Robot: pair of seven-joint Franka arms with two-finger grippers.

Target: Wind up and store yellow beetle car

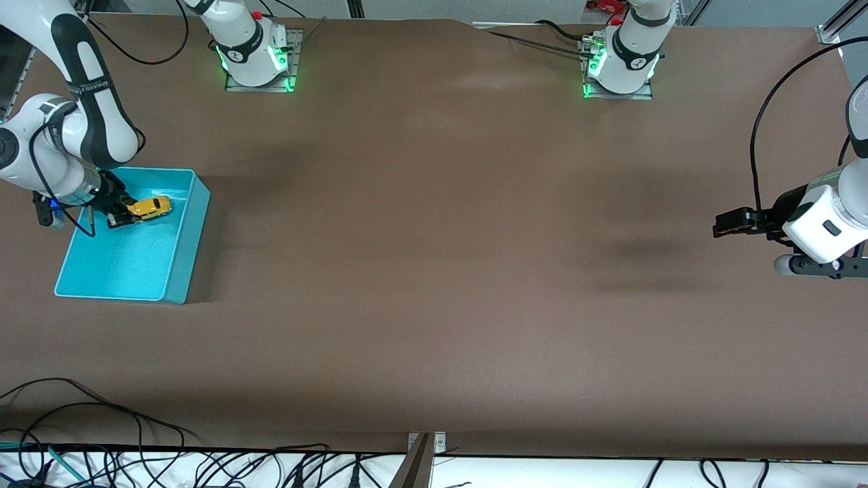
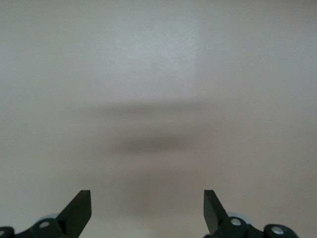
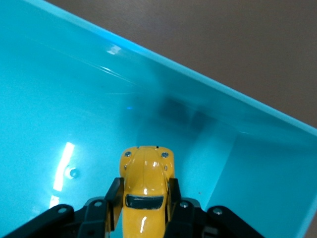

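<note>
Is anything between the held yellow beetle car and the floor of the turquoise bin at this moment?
Nothing visible. The right gripper, shut on the yellow beetle car, holds it over the turquoise bin, whose floor below shows bare. The left gripper waits open over the table's left-arm end.

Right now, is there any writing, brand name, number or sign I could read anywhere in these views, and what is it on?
Right arm: a line of white lettering runs along its dark band, too small and blurred to read.
Round marks on the two arm bases: too small to read.
Yellow beetle car, held in the right gripper inside the turquoise bin: no writing visible.
Left gripper, table: none.
</note>
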